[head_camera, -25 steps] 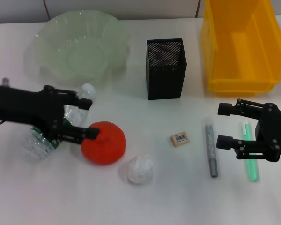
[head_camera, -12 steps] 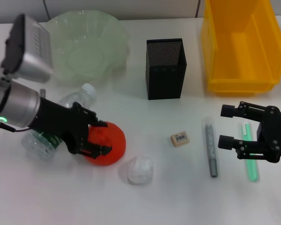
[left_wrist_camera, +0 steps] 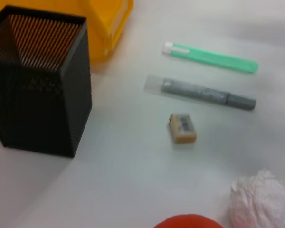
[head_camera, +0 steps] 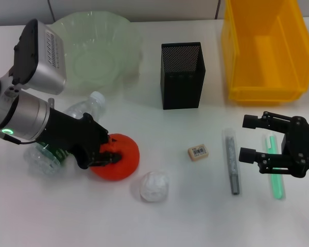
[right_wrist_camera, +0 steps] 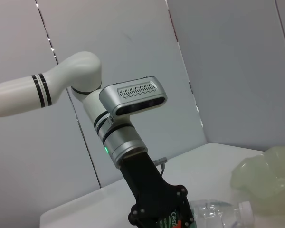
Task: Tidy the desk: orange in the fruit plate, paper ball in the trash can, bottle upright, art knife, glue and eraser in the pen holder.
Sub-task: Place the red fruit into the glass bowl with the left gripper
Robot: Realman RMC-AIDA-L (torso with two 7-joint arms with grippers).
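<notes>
Now left tool (head_camera: 109, 152) over orange (head_camera: 124, 163).

The bottle (right_wrist_camera: 213, 214) has white letters on its green label, but only a bit shows and it is too cut off to read. The eraser (head_camera: 198, 153) has a barcode label.
</notes>
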